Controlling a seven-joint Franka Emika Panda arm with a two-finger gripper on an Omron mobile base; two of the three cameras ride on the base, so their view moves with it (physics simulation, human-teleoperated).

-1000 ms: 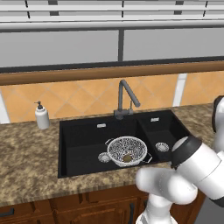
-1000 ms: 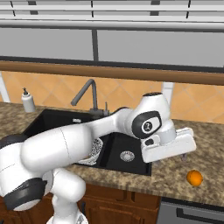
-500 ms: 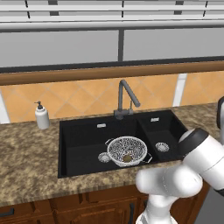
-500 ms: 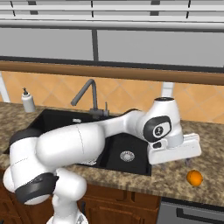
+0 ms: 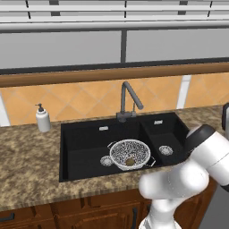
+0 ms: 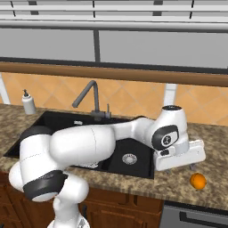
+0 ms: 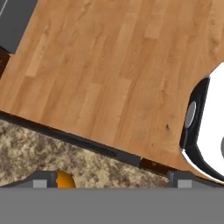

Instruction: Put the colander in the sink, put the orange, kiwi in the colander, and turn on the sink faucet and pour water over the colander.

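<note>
**Open gripper over the counter near the orange; colander and kiwi in the sink**

In the left base view the black double-basin sink (image 5: 89, 147) lies across the middle of the frame, set into a speckled brown counter (image 5: 27, 170). The colander (image 5: 130, 154) sits in the larger basin, toward its right side, with the small brown kiwi (image 5: 130, 161) lying inside it near the front. A round silver drain shows just left of the colander, touching its edge in the picture, and another sits in the smaller basin to the right. The dark grey sink faucet (image 5: 127, 101) stands behind the basins at centre frame, its bent spout reaching to the right. A white soap dispenser (image 5: 42, 119) stands on the counter at the left, well apart from the sink.

In the right base view the arm reaches from the lower left across the sink to the right of the frame. The gripper (image 6: 180, 165) hangs over the counter just right of the sink's smaller basin, its fingers spread wide with nothing between them. The orange (image 6: 198, 181) rests on the counter at the lower right of the frame, just beside the gripper and apart from it.

In the hand view the orange (image 7: 64, 180) peeks up at the bottom edge, left of centre, on the speckled counter, with a wooden floor (image 7: 109, 65) across the upper frame.
</note>
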